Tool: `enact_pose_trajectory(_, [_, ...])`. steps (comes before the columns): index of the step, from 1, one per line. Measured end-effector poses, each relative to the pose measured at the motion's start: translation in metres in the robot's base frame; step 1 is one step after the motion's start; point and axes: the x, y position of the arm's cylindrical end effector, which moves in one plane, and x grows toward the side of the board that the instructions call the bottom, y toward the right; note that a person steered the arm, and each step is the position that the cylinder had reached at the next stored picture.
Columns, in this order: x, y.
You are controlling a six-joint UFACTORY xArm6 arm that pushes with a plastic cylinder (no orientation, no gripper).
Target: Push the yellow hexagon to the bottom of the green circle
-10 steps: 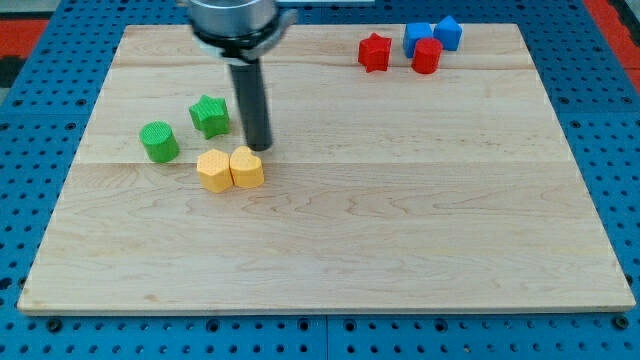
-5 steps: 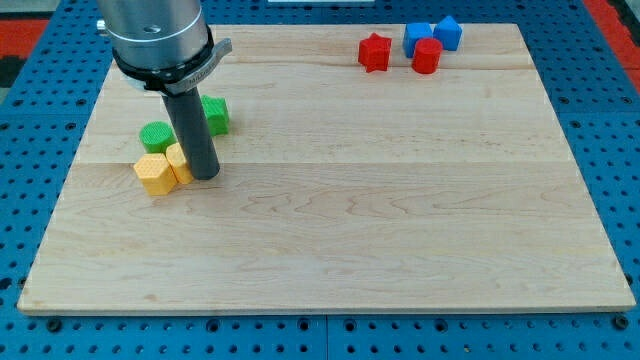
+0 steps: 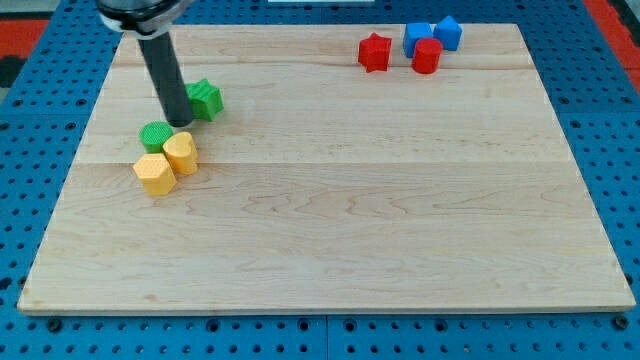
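The yellow hexagon (image 3: 154, 174) lies at the view's left on the wooden board, just below the green circle (image 3: 155, 135). A second yellow block (image 3: 181, 153), rounded like a heart, touches the hexagon's upper right and sits beside the green circle's lower right. A green star (image 3: 206, 99) lies up and right of the circle. My tip (image 3: 179, 122) stands between the green circle and the green star, just above the rounded yellow block.
A red star (image 3: 374, 52), a red block (image 3: 427, 56) and two blue blocks (image 3: 418, 37) (image 3: 448, 32) cluster at the view's top right. The wooden board (image 3: 350, 200) rests on a blue pegboard surface.
My tip pushed both yellow blocks left to under the green circle, then moved up away from them to between the green circle and green star. The green star shifted slightly.
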Motion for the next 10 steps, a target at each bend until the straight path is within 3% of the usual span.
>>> enact_pose_trajectory(1, [-0.007, -0.001])
enact_pose_trajectory(4, [0.051, 0.02])
enact_pose_trajectory(7, [0.101, -0.003])
enact_pose_trajectory(9, [0.097, -0.023])
enact_pose_trajectory(10, [0.121, -0.024])
